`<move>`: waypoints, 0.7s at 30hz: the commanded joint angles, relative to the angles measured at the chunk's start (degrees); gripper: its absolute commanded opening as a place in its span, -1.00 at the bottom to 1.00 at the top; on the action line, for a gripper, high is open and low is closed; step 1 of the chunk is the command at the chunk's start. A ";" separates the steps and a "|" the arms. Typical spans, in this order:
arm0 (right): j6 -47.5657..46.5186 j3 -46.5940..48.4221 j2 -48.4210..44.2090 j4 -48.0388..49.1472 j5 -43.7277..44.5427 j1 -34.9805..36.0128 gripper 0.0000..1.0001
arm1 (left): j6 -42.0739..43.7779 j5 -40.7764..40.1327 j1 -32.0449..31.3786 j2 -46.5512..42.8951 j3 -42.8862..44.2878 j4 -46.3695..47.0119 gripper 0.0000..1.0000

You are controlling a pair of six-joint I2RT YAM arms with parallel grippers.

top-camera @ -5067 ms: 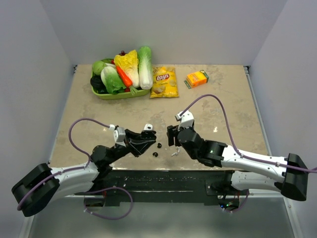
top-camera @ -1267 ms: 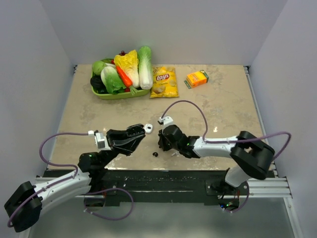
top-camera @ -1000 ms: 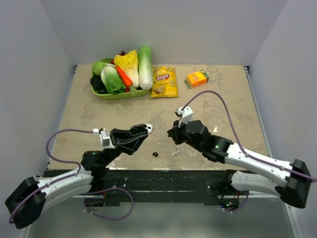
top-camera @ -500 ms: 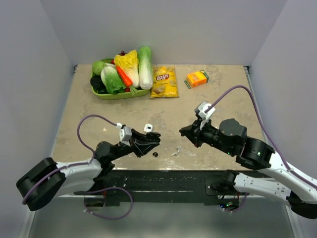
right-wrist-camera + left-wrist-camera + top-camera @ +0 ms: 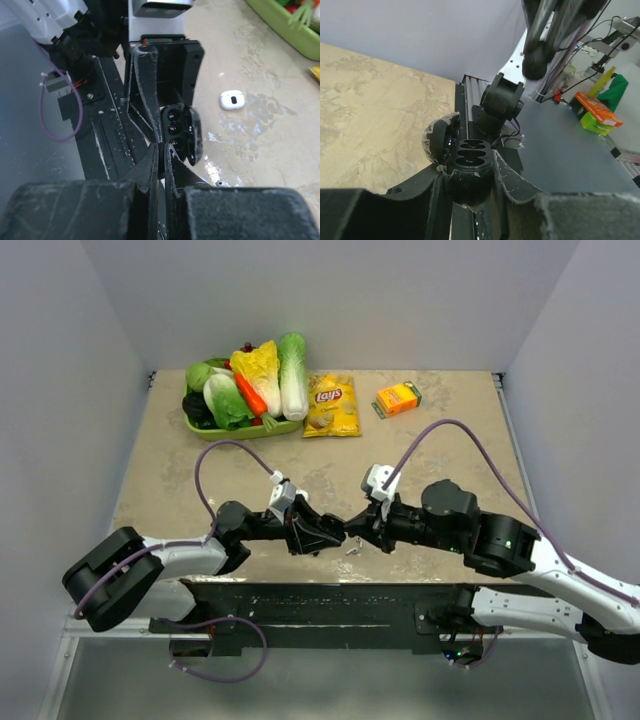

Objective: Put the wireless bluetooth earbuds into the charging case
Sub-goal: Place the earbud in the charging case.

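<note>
The black charging case [image 5: 471, 156] sits in my left gripper [image 5: 470, 175], which is shut on its body. Its lid [image 5: 439, 142] hangs open to the left and its wells face out. From above, the left gripper [image 5: 333, 535] reaches right, high over the table's near edge, and meets my right gripper [image 5: 353, 534] tip to tip. In the right wrist view the right gripper [image 5: 161, 150] is shut, with a small black earbud barely showing between its tips. They sit just short of the case [image 5: 174, 125] and its lid [image 5: 194, 132].
A green tray [image 5: 215, 433] of vegetables, a yellow chip bag [image 5: 332, 405] and an orange box [image 5: 397, 398] lie at the back. Two white earbuds lie under the grippers. A small white oval piece [image 5: 231, 99] rests on the table. The black rail [image 5: 300, 605] runs along the near edge.
The left arm has stretched right with the case. The right gripper, now shut, has swung left and down until its tips meet the case.
</note>
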 commanded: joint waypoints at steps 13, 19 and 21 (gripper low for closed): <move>-5.00 3.98 5.73 3.31 4.21 5.78 -1.00 | -4.59 8.84 0.28 0.74 5.84 8.20 -1.00; -4.91 2.83 5.81 6.12 5.71 5.87 -1.00 | -6.52 8.66 0.36 1.97 5.05 12.24 -1.00; -4.91 2.40 5.81 6.57 6.15 5.87 -1.00 | -7.22 8.84 0.36 2.41 4.79 13.64 -1.00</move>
